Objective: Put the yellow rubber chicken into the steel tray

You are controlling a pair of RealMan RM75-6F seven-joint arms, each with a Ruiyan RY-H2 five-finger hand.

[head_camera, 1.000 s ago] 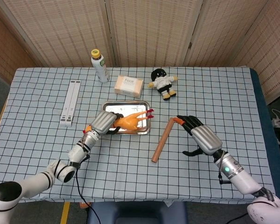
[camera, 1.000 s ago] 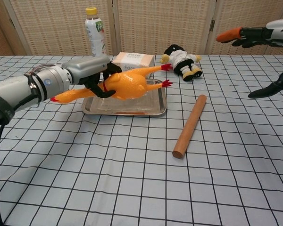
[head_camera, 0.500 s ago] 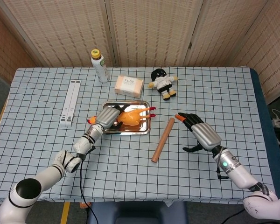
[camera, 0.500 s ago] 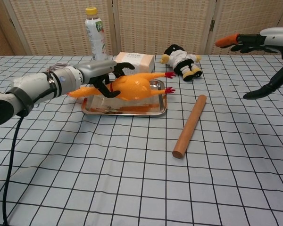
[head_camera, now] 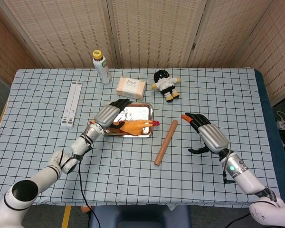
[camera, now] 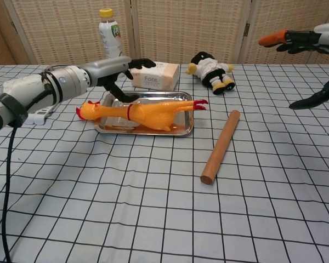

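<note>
Your steel tray (camera: 182,129) sits mid-table; the yellow rubber chicken (camera: 140,112) lies in it, long axis running left-right along the tray, head poking over the left rim, feet over the right. Left hand (camera: 116,70) is the near one: fingers spread, holding nothing, hovering just above and behind the chicken's head end. Right hand (head_camera: 206,133) is well apart, past the wooden rod (head_camera: 166,141), fingers apart and empty. Placement looks done; lift your left hand clear.
</note>
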